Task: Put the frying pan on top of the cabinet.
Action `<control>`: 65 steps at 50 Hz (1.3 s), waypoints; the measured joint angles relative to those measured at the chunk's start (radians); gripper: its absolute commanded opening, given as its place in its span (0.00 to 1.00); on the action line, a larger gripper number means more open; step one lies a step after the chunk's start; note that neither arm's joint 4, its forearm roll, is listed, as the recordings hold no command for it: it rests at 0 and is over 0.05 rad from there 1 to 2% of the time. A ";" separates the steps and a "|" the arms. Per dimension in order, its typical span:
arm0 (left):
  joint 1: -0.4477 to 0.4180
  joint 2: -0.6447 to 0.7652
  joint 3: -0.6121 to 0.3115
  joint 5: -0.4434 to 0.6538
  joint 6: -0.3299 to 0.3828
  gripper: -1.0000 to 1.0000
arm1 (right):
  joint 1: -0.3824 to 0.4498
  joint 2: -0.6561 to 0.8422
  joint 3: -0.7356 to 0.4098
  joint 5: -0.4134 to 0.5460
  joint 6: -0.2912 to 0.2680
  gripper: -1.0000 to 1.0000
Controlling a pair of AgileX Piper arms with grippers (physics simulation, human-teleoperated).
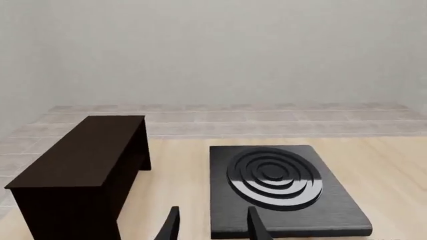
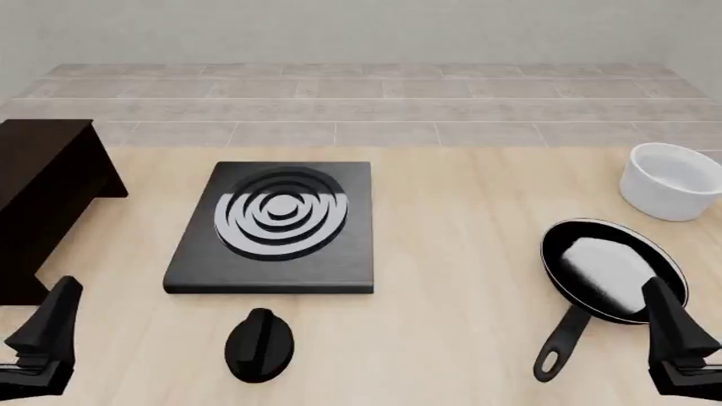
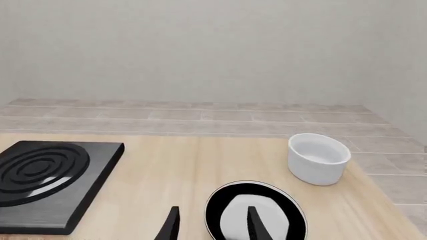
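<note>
Both jaws stand parted and hold nothing. On the left gripper (image 1: 212,227) the two dark fingers show a clear gap between them in the left wrist view, and the same gap shows on the right gripper (image 3: 212,225) in the right wrist view. Neither one touches any object. In the front view the left gripper (image 2: 40,347) sits at the near left corner and the right gripper (image 2: 680,351) at the near right corner.

The frying pan (image 2: 613,269) lies flat on the worktop (image 2: 451,254) at the right side, just in front of the right gripper. Its long axis runs at a slant: the round part is farther and to the right, and the handle comes toward the near side and to the left, ending in a loop. The inside of the pan shows only a pale reflection, no content.

The white bowl (image 2: 672,180) stands upright beyond the pan, near the right edge, apart from it, and looks empty.

The cabinet (image 2: 40,194) stands at the far left of the worktop, well apart from the pan. Between them lies the flat stove plate (image 2: 276,228) with silver rings, and a small black knob (image 2: 259,343) lies just in front of it.
</note>
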 measured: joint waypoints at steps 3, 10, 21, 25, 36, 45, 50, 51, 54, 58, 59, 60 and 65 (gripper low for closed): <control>-0.010 0.016 -0.002 -0.017 0.002 1.00 | 0.000 0.000 0.000 0.001 0.000 1.00; -0.045 0.083 -0.030 -0.063 0.000 1.00 | -0.001 -0.001 0.001 0.000 -0.002 1.00; -0.164 0.271 -0.121 -0.162 -0.069 1.00 | -0.002 -0.001 0.001 0.000 -0.004 1.00; -0.223 0.361 -0.161 -0.201 -0.113 1.00 | -0.002 -0.001 0.001 0.000 -0.006 1.00; -0.394 0.611 -0.273 -0.298 -0.254 1.00 | -0.001 -0.001 0.001 0.000 -0.010 1.00; -0.535 0.802 -0.355 -0.354 -0.379 1.00 | 0.001 -0.001 0.001 0.001 -0.016 1.00; -0.619 0.914 -0.402 -0.374 -0.444 1.00 | 0.002 -0.001 0.001 0.002 -0.020 1.00; -0.633 0.934 -0.411 -0.377 -0.456 1.00 | 0.002 -0.001 0.001 0.002 -0.020 1.00; -0.672 0.994 -0.434 -0.390 -0.496 1.00 | 0.003 -0.001 0.001 0.003 -0.022 1.00; -0.724 1.064 -0.460 -0.410 -0.544 1.00 | 0.004 -0.001 0.001 0.004 -0.024 1.00; -0.735 1.081 -0.465 -0.415 -0.555 1.00 | 0.004 -0.001 0.001 0.004 -0.025 1.00; -0.745 1.097 -0.471 -0.420 -0.565 1.00 | 0.004 -0.001 0.001 0.004 -0.025 1.00; -0.792 1.173 -0.501 -0.443 -0.613 1.00 | 0.005 -0.001 0.001 0.005 -0.027 1.00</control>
